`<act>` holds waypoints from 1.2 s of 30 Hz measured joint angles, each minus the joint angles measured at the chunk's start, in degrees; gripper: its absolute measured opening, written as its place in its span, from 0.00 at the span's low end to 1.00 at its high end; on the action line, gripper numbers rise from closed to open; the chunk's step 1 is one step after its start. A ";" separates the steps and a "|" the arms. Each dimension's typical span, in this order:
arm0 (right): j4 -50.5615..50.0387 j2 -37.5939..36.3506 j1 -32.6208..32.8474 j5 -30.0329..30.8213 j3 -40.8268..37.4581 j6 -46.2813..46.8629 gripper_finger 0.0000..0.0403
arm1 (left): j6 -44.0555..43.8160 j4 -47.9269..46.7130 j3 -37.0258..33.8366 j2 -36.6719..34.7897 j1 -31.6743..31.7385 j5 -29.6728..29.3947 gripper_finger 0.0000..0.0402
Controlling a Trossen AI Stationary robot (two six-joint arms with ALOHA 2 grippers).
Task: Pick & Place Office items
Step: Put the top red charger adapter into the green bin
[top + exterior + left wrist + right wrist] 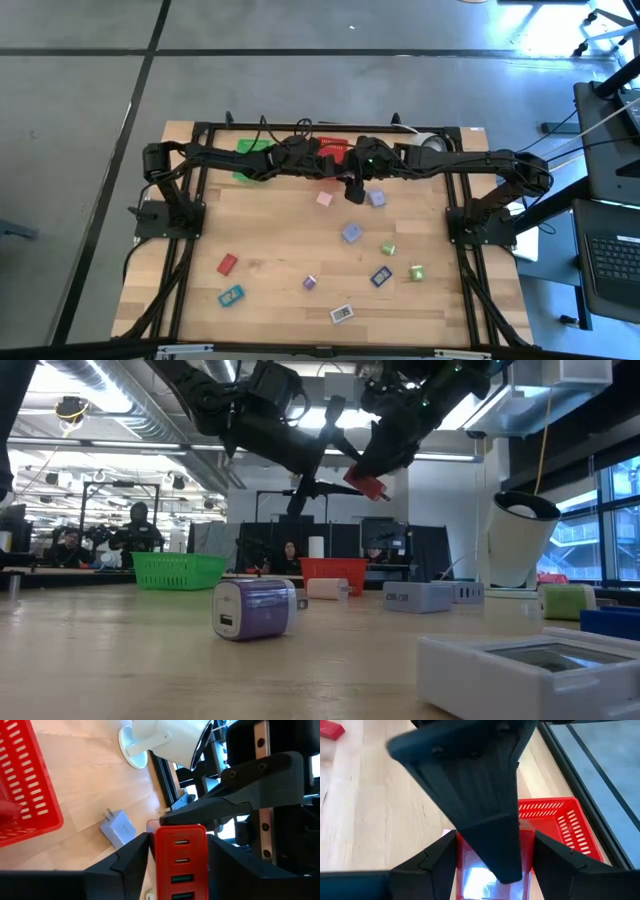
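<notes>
One red block [181,862], with a row of slots on its face, is held in the air above the table's far middle, clear of the wood; it also shows from the low view [367,484], tilted.

The rest lie loose on the table, apart from each other:
- pink block [324,198] and lavender block [376,198], far middle
- lavender block [351,233], centre
- green block [388,249]
- blue piece [381,276]
- green block [416,272]
- small purple block [310,283], on its side
- red piece [227,264]
- teal piece [231,296]
- white piece [342,314], near edge
</notes>
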 joint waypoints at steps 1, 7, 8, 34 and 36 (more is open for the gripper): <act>0.00 -0.05 0.01 0.01 0.00 0.01 0.54 | -0.42 -0.08 0.00 0.00 0.13 0.00 0.44; -0.04 -0.05 -0.01 0.01 0.00 0.11 0.54 | -0.88 -0.51 0.00 0.00 0.16 0.00 0.34; -0.07 -0.03 0.01 -0.01 0.00 0.11 0.54 | -0.91 -0.52 0.00 0.00 0.22 -0.01 0.33; -13.51 -0.27 -3.76 -6.43 5.25 0.78 0.82 | 0.13 -0.22 0.02 -0.02 1.26 -0.06 0.32; -20.52 -0.28 -5.14 -4.61 8.96 0.02 0.83 | 0.68 -0.24 0.02 -0.02 1.89 -0.09 0.32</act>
